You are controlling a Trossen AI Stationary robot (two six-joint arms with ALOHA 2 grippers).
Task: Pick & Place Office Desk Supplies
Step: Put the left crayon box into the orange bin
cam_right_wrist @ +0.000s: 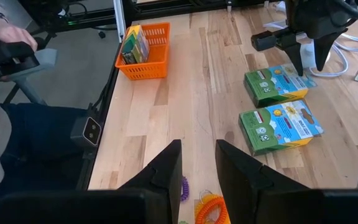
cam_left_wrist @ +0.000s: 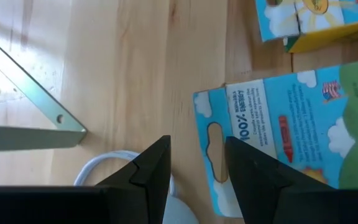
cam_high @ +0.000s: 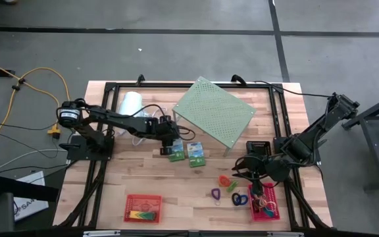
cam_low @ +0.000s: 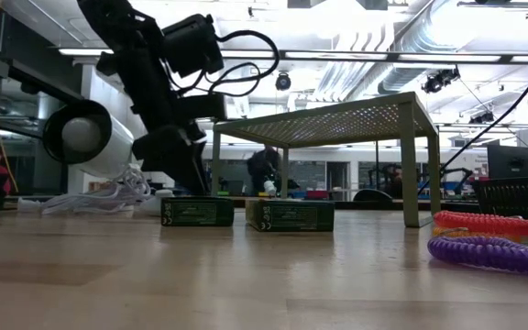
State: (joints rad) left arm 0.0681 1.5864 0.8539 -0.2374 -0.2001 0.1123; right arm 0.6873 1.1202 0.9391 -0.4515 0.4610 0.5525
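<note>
left gripper [cam_high: 172,149] hovers open-jawed at a green-white box [cam_high: 176,152], centre frame.
its blue end reads "100%"; right gripper [cam_high: 254,176], lower right, jaws parted, empty.

pale green perforated shelf [cam_high: 214,112] stands beside white cylinder [cam_high: 129,105] (corded).

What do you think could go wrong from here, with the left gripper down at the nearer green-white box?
1. The left gripper, fingers open, sits at the hang-tab end of the first green-white box; a grasp there may catch only thin card and slip.
2. The second green-white box lies close beside it, so lifting or dragging could nudge it.
3. The white cord lies by that gripper and might snag.

The right gripper hangs open above the coil loops, away from all this.
</note>
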